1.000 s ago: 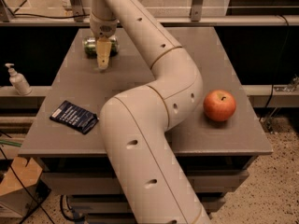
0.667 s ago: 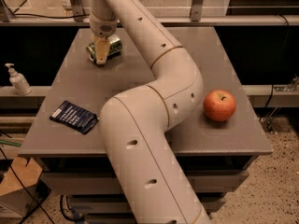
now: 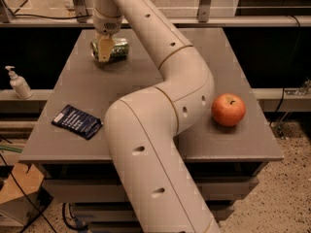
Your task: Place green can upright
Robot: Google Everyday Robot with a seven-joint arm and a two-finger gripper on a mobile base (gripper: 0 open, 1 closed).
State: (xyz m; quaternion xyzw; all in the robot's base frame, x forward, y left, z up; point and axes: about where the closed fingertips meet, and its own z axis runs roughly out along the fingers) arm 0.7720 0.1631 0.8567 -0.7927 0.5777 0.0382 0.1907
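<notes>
The green can (image 3: pixel 118 50) is at the far left of the grey table (image 3: pixel 146 81), on its side, with a silver end. My gripper (image 3: pixel 104 51) comes down from the long white arm and is closing on the can's left part. One pale finger (image 3: pixel 104 49) shows in front of the can and hides part of it. I cannot tell whether the can rests on the table or hangs just above it.
A dark blue packet (image 3: pixel 77 122) lies near the table's front left. A red apple (image 3: pixel 228 109) sits at the right edge. A white pump bottle (image 3: pixel 19 83) stands on a ledge left of the table. My arm (image 3: pixel 160 130) crosses the table's middle.
The gripper is closing on the can. The can showed on both sides of the finger a second ago and still does.
</notes>
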